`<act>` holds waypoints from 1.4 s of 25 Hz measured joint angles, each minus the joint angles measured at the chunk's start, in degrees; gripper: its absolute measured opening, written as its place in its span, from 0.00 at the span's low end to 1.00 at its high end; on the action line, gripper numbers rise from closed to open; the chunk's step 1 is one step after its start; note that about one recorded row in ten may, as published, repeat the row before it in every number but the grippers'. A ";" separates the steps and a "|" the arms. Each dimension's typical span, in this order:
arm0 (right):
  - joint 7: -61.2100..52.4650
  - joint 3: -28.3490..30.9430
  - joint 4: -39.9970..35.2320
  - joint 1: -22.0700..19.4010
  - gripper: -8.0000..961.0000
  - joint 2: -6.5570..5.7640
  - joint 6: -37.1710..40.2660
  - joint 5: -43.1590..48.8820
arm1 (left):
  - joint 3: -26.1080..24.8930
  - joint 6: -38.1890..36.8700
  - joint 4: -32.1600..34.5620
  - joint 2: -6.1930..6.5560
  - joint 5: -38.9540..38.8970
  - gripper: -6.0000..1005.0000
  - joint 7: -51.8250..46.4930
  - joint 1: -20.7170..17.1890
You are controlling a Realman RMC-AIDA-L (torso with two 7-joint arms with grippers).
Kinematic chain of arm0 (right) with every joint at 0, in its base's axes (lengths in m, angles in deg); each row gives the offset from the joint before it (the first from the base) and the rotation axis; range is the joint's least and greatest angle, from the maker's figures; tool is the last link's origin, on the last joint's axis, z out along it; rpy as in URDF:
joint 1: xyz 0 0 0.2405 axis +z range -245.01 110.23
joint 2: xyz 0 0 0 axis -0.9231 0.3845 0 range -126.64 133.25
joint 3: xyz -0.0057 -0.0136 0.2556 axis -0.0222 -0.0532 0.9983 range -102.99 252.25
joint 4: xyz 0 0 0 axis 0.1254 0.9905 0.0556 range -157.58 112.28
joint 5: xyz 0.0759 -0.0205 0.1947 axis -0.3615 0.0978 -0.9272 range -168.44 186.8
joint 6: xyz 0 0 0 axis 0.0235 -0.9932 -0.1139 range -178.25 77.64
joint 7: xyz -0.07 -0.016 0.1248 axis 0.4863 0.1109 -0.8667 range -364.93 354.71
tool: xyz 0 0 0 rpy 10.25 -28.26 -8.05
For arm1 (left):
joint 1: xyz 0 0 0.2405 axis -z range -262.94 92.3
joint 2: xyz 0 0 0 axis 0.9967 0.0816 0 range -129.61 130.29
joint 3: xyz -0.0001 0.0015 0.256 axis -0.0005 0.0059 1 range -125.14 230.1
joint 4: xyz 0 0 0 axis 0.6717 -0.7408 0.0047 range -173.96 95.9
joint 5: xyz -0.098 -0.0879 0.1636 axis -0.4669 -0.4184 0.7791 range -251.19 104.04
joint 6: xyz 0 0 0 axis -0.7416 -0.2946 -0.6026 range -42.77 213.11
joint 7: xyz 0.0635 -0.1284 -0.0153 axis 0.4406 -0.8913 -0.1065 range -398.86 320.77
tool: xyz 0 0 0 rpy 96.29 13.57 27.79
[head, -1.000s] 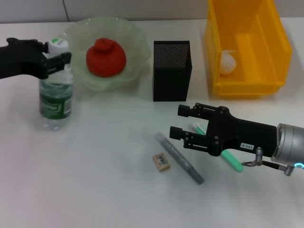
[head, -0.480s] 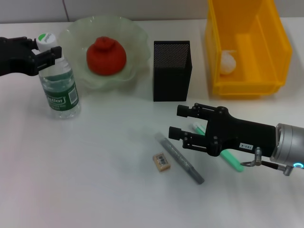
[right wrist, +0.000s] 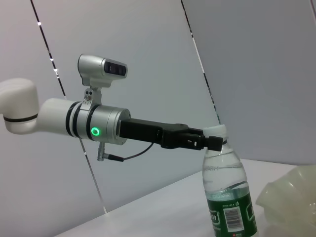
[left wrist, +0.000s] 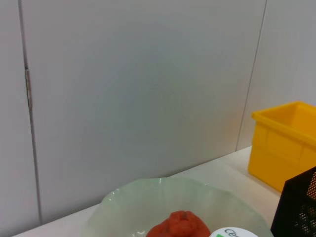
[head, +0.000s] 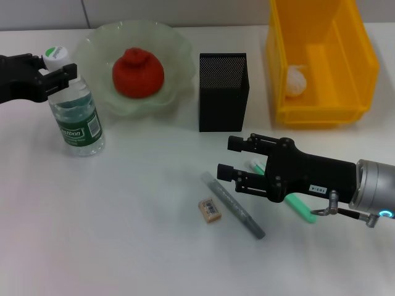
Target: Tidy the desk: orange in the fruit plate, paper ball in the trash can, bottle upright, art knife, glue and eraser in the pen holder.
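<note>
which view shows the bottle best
Right wrist view: the bottle stands upright in side profile, the left claw at its cap. Head view shows it whole from above. Left wrist view catches only the cap's edge.

The head camera is looking down over the whole tabletop (head: 123, 246); both wrist cameras are facing outward, low, sharing the bottle (head: 73, 111) and fruit plate (head: 176, 46).

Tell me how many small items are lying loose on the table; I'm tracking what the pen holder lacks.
3: the eraser, the grey stick right of it, and a green stick partly hidden under the right end effector. More may lie beneath it.
</note>
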 joint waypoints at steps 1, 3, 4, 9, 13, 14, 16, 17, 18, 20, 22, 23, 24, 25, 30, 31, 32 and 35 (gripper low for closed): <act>0.00 0.00 0.00 0.00 0.70 0.00 0.00 0.00 | -0.10 -0.13 -0.48 0.04 -0.59 0.44 0.45 -0.07; 0.01 0.00 0.00 0.00 0.70 0.00 0.00 0.00 | -0.21 -0.39 -0.98 0.06 -1.33 0.44 1.08 -0.16; 0.02 0.00 0.00 0.00 0.70 0.00 0.00 0.00 | -0.43 -1.08 -1.73 0.11 -2.55 0.45 2.58 -0.43; 0.03 -0.01 0.00 0.00 0.70 0.00 0.00 0.00 | -0.66 -2.42 -2.39 0.13 -3.99 0.45 3.66 -0.63; 0.03 -0.09 0.00 0.04 0.70 0.00 0.00 0.00 | -1.83 -3.97 -2.52 0.18 -4.85 0.49 3.72 -0.68; 0.03 -0.09 0.00 0.06 0.70 0.00 0.01 0.00 | -1.96 -4.21 -2.53 0.18 -4.92 0.50 3.74 -0.68; 0.03 -0.09 0.01 0.08 0.70 0.00 0.00 0.00 | -2.14 -4.32 -2.52 0.19 -5.05 0.52 3.75 -0.68; 0.03 -0.09 0.06 0.08 0.70 0.00 0.00 0.00 | -2.19 -4.32 -2.52 0.20 -5.09 0.53 3.80 -0.68; 0.03 -0.09 0.23 0.09 0.70 0.00 0.00 0.00 | -2.29 -4.31 -2.53 0.20 -5.20 0.54 3.95 -0.68; 0.03 -0.10 0.32 0.09 0.70 0.00 0.00 0.00 | -2.31 -4.18 -2.67 0.19 -5.26 0.56 4.13 -0.67; 0.03 -0.09 0.33 0.09 0.70 0.00 0.00 0.00 | -2.37 -4.07 -2.93 0.18 -5.30 0.58 4.18 -0.62; 0.03 -0.09 0.34 0.09 0.70 0.00 0.00 0.00 | -2.64 -4.09 -3.08 0.18 -5.32 0.59 4.20 -0.55; 0.03 -0.09 0.36 0.09 0.70 0.00 0.00 0.00 | -2.92 -4.17 -3.18 0.17 -5.38 0.61 4.22 -0.50; 0.03 -0.10 0.37 0.09 0.70 0.00 0.00 0.00 | -3.26 -4.25 -3.21 0.17 -5.61 0.62 4.25 -0.44; 0.03 -0.09 0.44 0.09 0.70 0.00 0.00 0.00 | -3.89 -4.97 -3.22 0.19 -8.24 0.68 5.46 -0.62; 0.03 -0.14 0.44 0.09 0.70 0.00 0.00 0.00 | -4.28 -5.46 -3.22 0.19 -8.69 0.69 5.84 -0.63; 0.03 -0.18 0.44 0.09 0.70 0.00 0.01 0.00 | -4.28 -5.46 -3.22 0.19 -8.69 0.70 5.84 -0.63; 0.03 -0.14 0.44 0.08 0.70 0.00 0.01 0.00 | -7.29 -8.41 -3.24 0.21 -11.81 0.74 7.00 -0.48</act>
